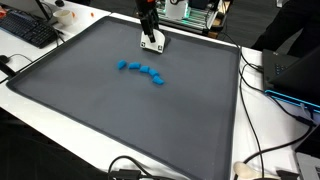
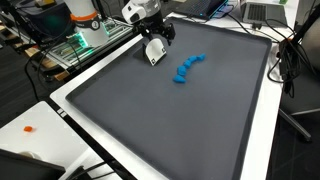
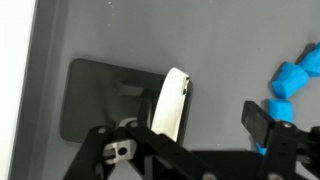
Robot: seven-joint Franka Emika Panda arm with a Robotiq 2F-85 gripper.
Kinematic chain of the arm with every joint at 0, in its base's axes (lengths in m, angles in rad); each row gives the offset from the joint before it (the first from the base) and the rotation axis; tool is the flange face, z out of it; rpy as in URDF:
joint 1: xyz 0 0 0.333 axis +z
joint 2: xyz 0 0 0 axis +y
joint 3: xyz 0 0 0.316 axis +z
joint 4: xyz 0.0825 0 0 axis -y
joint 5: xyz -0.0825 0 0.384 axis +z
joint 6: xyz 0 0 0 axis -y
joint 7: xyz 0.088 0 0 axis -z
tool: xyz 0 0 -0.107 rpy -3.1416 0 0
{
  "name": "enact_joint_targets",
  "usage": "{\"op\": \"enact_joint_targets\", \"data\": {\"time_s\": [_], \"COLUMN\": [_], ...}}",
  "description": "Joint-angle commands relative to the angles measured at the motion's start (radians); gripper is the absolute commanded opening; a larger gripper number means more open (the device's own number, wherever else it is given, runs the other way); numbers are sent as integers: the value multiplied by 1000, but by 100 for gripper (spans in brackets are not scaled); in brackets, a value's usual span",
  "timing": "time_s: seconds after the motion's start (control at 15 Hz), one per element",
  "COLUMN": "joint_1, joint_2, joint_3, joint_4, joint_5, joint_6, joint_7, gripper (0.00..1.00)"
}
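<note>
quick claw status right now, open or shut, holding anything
claw: open, jaws standing wide on either side of the white piece, not gripping it

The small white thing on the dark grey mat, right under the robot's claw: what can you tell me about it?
The small white piece looks like a flat, smooth, plastic-like slab with a rounded end. It rests on the dark grey mat, close to one of the mat's edges and directly below the robot's gripper, whose jaws stand apart on either side of it. In the wrist view it shows as a narrow, slightly curved strip with small dark marks near its top. The row of small blue blocks lies apart from it.
</note>
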Motion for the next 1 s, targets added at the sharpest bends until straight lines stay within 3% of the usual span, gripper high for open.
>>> {"op": "enact_joint_targets", "data": {"time_s": [0.0,0.4,0.67,0.93], "joint_1": [-15,-34,-19,-6], "joint_2": [-95,-186,-209,-205], "joint_3": [-12,11,31,57], "joint_4": [-10,78,178,251], "joint_5": [-83,-366,-487,-549], "joint_6": [-99,-254,-380,-410], "joint_7": [18,59,-44,-181], "gripper": [100,100,100,100]}}
